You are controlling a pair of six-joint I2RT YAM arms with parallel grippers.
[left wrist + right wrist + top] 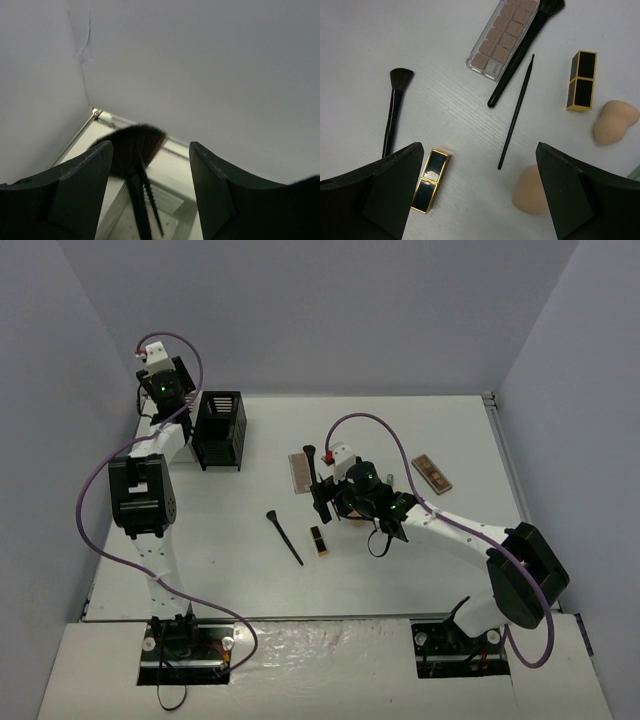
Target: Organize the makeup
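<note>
My right gripper (477, 147) is open and empty above scattered makeup. Below it lie a black-and-gold lipstick (431, 180), a thin black brush (516, 117) and a peach sponge (530, 192). Farther off are a second lipstick (581, 80), a second sponge (615, 120), a clear palette (502, 37), a thick brush (525, 45) and a round-headed brush (394, 110). My left gripper (150, 145) is open at the back left corner. A black fan brush (132, 145) stands between its fingers (85, 185), touching neither, in a white slatted bin (170, 200).
A black slatted bin (218, 430) stands at the back left beside my left gripper (168, 370). A brown palette (432, 472) lies right of my right gripper (325, 498). A brush (285, 537) and a lipstick (319, 540) lie mid-table. Grey walls close the back and sides.
</note>
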